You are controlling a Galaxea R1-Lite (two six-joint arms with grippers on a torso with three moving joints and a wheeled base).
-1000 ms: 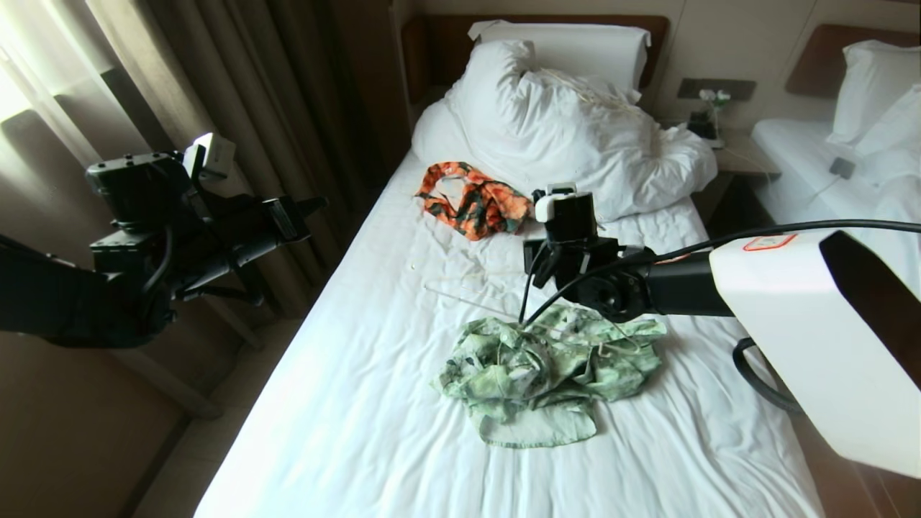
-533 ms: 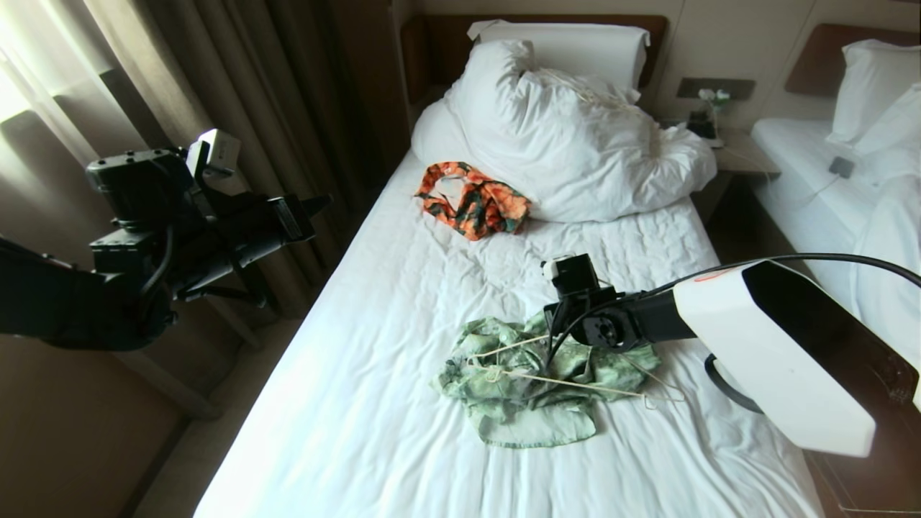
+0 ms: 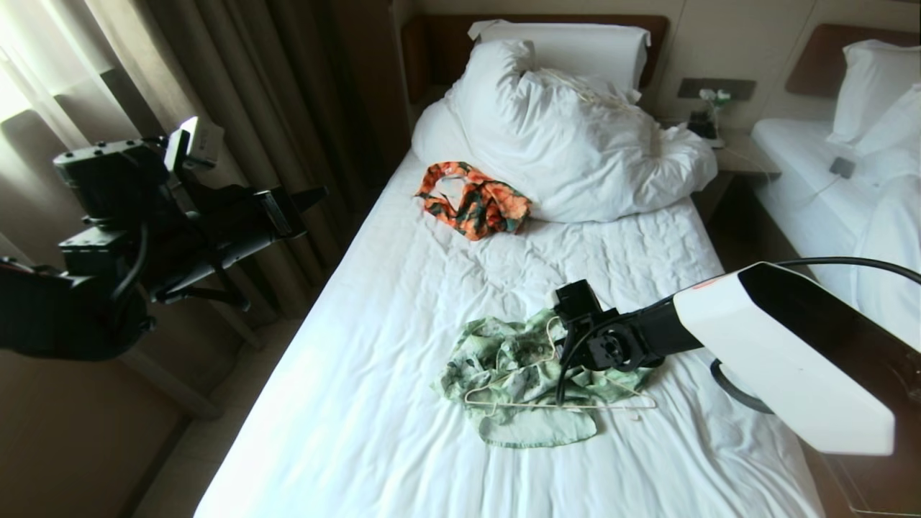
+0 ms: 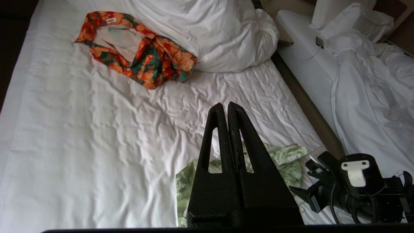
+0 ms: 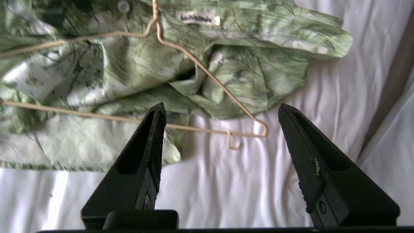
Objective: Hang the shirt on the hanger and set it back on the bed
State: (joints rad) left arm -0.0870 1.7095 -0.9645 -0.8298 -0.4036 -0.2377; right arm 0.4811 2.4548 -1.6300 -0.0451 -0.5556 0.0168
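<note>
Across the room, largest first:
Bed (image 3: 374, 403): wrinkled white sheet, duvet (image 3: 575, 137) heaped toward the headboard, orange floral garment (image 3: 475, 201) just below it.
Shirt (image 3: 518, 360): crumpled mid-bed, nearer the right edge, not on the hanger in any proper sense.
Hanger (image 3: 561, 405): lying loose on top of the shirt, one notched end off the cloth and on the sheet.
Right claw (image 5: 220, 116): spread wide, empty, poised above that hanger end.
Left claw (image 4: 228, 111): pressed together, empty, held high off the bed's left side.
Risk: thin wire flat against soft bedding; likely to skid, or cloth pinched along with it.
</note>
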